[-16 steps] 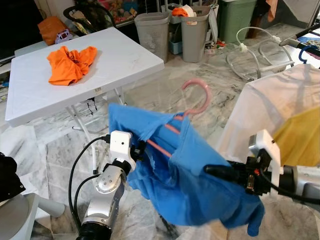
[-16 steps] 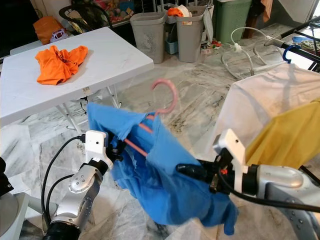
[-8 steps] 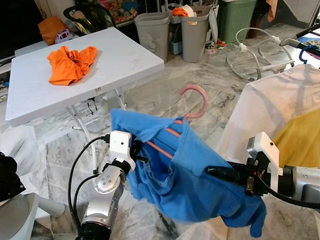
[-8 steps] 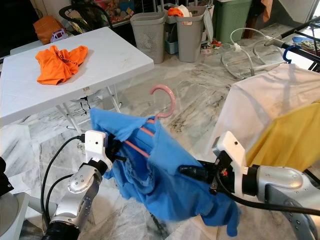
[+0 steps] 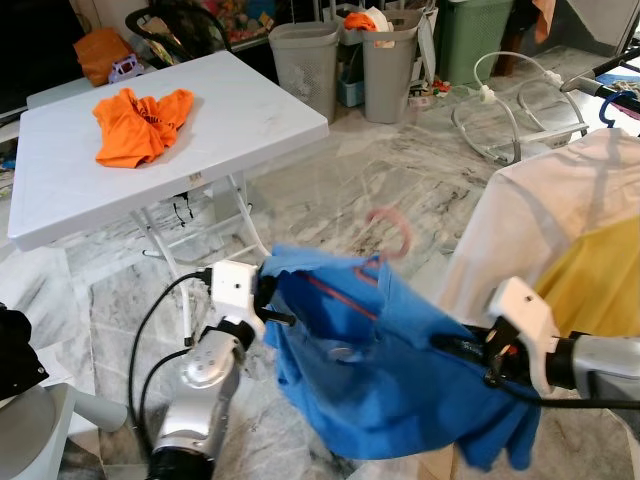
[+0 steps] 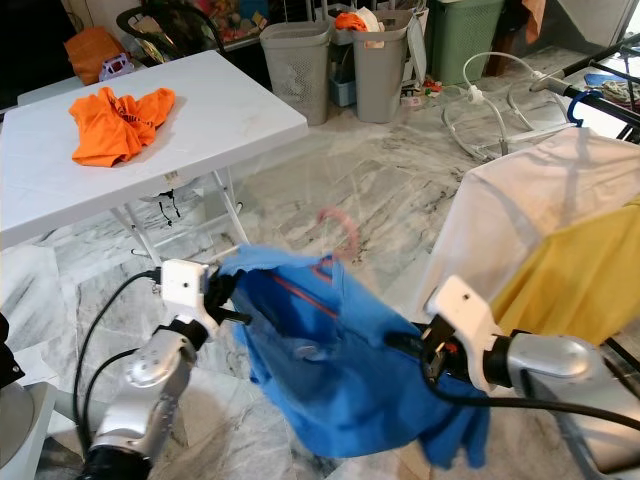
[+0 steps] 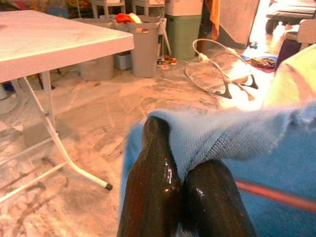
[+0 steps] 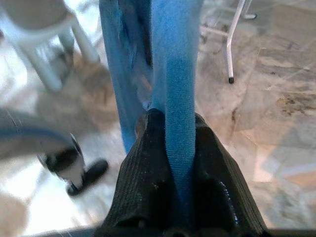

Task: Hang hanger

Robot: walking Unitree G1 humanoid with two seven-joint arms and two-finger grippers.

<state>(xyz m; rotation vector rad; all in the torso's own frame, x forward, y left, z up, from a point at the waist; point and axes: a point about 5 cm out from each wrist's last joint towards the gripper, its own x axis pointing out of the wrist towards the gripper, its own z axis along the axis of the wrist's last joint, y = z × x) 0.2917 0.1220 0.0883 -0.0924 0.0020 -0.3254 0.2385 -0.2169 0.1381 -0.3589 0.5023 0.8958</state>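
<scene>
**Desk:** What's the step here?

**Photographer:** Carrying. A blue shirt on a pink hanger is slung in mid-air between the two arms, above the marble floor. The left pincer is clamped on the shirt's edge near the collar; the right pincer is clamped on a fold at the far side. The hanging itself looks not yet done.

**Desk:** What does the next move call for?

**Photographer:** My reading: swing the load to the robot's right, toward the drying rack, and lift the hook clear to catch a rail. The hook is blurred, so its exact tilt is unclear.

**Desk:** What's around, biggest first?

**Photographer:** A white folding table to the left, with an orange garment on it. A white shirt and a yellow one draped on the right. Grey laundry baskets and a green bin behind, plus a white tubular frame.

**Desk:** Anything in the way?

**Photographer:** Those draped clothes crowd the rack and could snag the shirt.
</scene>
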